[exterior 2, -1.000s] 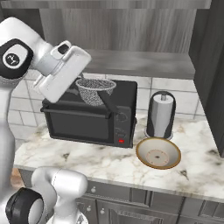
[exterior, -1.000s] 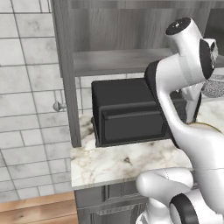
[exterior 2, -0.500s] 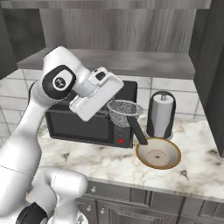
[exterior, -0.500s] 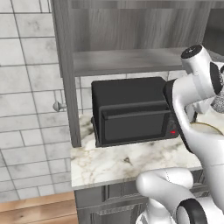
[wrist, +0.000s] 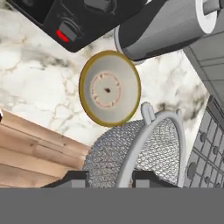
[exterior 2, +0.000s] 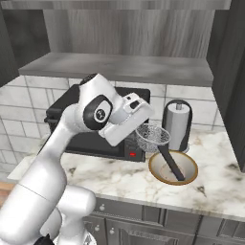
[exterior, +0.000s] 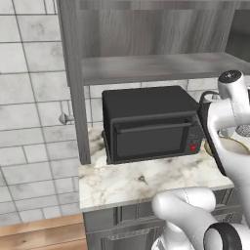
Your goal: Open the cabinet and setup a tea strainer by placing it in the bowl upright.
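Note:
My gripper [exterior 2: 142, 130] is shut on the rim of the tea strainer [exterior 2: 153, 137], a silver mesh cup held just above the left edge of the bowl [exterior 2: 189, 165]. Its dark handle [exterior 2: 171, 165] slants down in the air in front of the tan bowl. In the hand view the mesh cup [wrist: 131, 153] sits between my fingertips [wrist: 146, 177], with the bowl [wrist: 109, 87] beyond it on the marble. The cabinet [exterior 2: 119, 64] above stands open, its grey shelf bare. From the left base view the bowl [exterior: 233, 144] peeks out behind my arm.
A black toaster oven [exterior: 149, 124] stands on the marble counter [exterior 2: 115, 174] left of the bowl. A white-topped cylinder [exterior 2: 177, 123] stands right behind the bowl. The open cabinet door [exterior: 72, 83] with its knob [exterior: 63, 118] hangs at the left; another door [exterior 2: 230, 72] at the right.
My arm has swung right and down, carrying the tea strainer from in front of the oven to just over the bowl. The handle now points past the bowl.

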Controlling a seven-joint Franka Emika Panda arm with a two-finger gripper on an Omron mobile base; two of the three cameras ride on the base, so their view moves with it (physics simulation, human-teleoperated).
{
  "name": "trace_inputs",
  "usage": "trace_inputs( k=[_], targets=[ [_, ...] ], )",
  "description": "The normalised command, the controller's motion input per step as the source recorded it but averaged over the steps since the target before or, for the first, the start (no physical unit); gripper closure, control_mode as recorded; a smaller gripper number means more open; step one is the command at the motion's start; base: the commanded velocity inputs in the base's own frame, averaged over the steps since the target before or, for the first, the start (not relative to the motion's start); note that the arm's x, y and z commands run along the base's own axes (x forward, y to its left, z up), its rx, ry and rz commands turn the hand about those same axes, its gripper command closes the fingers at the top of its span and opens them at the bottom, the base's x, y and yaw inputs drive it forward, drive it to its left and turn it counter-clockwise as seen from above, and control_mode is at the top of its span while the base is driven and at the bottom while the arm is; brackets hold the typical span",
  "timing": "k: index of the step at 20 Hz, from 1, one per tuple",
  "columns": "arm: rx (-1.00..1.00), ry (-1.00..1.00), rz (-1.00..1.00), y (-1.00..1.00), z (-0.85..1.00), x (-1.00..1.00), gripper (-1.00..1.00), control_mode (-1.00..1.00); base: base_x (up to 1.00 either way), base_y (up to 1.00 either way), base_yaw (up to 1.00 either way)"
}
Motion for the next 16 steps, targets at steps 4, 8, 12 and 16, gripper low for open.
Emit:
trace_inputs(
  k=[4,8,12,16],
  targets=[
    [0.0,-0.07,0.08,-0.41,-0.78,0.36,1.0,-1.0,0.0,0.0,0.0],
    [0.0,-0.04,0.12,-0.52,-0.66,0.43,1.0,-1.0,0.0,0.0,0.0],
    [0.0,-0.01,0.14,-0.52,-0.59,0.39,1.0,-1.0,0.0,0.0,0.0],
    [0.0,-0.01,0.11,-0.27,-0.52,0.19,1.0,-1.0,0.0,0.0,0.0]
  ],
)
